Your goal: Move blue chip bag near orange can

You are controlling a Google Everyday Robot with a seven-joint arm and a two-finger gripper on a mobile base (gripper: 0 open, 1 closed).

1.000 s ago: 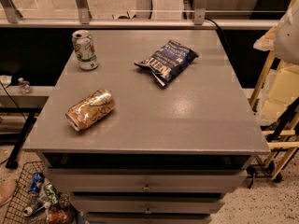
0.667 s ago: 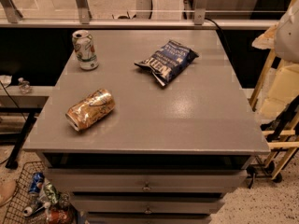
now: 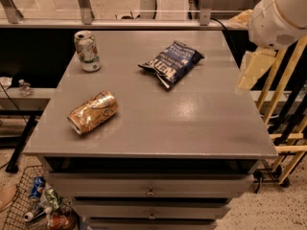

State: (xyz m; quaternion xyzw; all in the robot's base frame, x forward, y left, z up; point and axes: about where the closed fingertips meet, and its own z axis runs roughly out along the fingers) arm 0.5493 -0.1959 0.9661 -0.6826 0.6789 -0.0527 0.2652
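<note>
The blue chip bag [image 3: 171,63] lies flat on the grey table [image 3: 192,123], at the back and right of centre. The orange can [image 3: 93,112] lies on its side near the front left, dented, far from the bag. My gripper [image 3: 253,67] shows as beige parts under the white arm joint [image 3: 278,18], past the table's right edge. It is to the right of the bag, clear of it, and holds nothing that I can see.
A white-and-green can [image 3: 87,51] stands upright at the back left corner. Drawers [image 3: 150,191] sit under the tabletop. A wire basket of litter [image 3: 43,207] is on the floor at the front left. Wooden frames [image 3: 288,104] stand to the right.
The arm and gripper have moved left toward the table's right edge. The bag and both cans have not moved.
</note>
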